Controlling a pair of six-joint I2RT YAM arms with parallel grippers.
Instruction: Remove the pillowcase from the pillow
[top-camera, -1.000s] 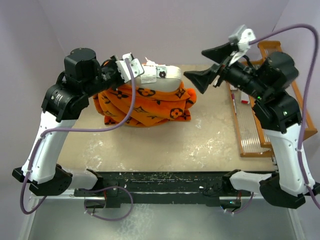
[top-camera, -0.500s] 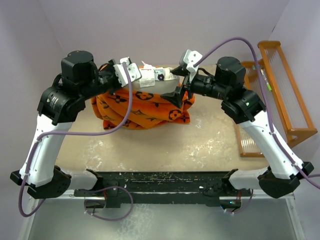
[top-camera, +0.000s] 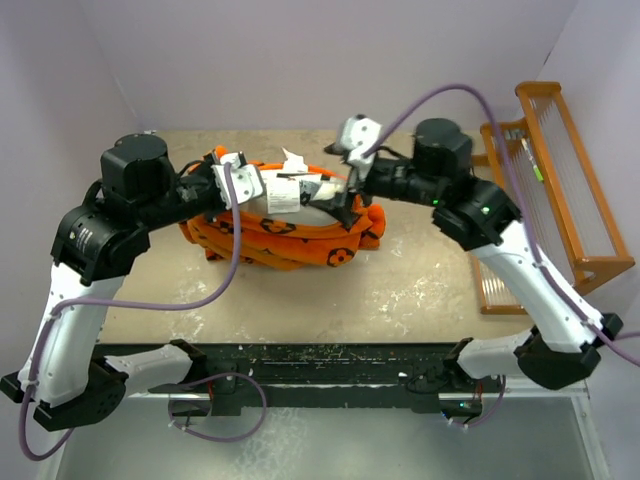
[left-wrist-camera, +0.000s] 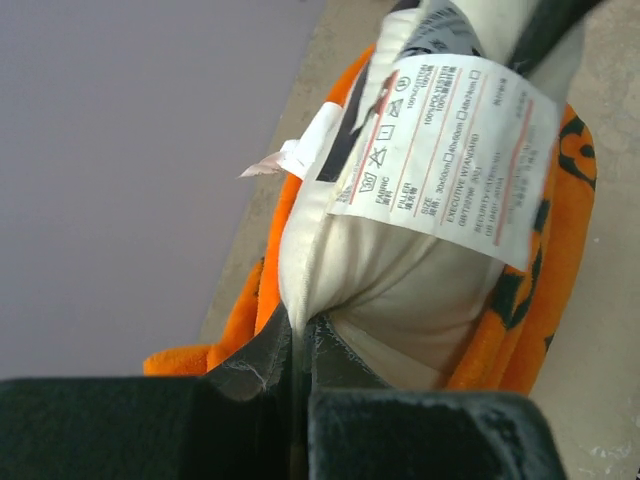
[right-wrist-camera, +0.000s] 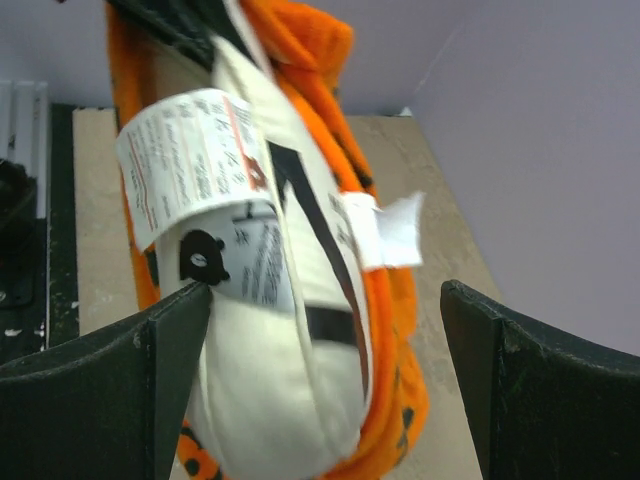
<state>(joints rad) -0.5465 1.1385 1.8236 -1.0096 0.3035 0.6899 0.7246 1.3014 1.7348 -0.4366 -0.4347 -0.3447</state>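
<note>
Table (top-camera: 420, 290): pale, scuffed top. Both arm mounts sit at its near edge, and the arms screen part of its far side.
Pillowcase (top-camera: 290, 242): orange with dark motifs, bunched in folds at the middle of the table and wrapped round the lower part of the pillow. Its opening shows as an orange rim round the pillow.
Pillow (left-wrist-camera: 400, 290): cream, poking out above the pillowcase between the two grippers. How much of it sits inside the cover cannot be made out.
Left gripper (left-wrist-camera: 298, 345): jaws pinched tight on the pillow's seamed edge at its left end. The fingers are blurred and cropped at the bottom of the wrist view.
Care label (left-wrist-camera: 445, 160): white printed sheet lying against the pillow, with most of the print too small to read.
Small tag (left-wrist-camera: 300, 155): pale scrap sticking out from the seam beside the care label.
Right gripper (right-wrist-camera: 320, 300): jaws spread wide, one finger either side of the pillow's right end. Whether either finger touches the fabric cannot be told.
Wooden rack (top-camera: 560, 170): orange-brown frame at the table's right side, its lower part behind the right arm.
Wall (top-camera: 300, 60): plain lilac, behind everything.
</note>
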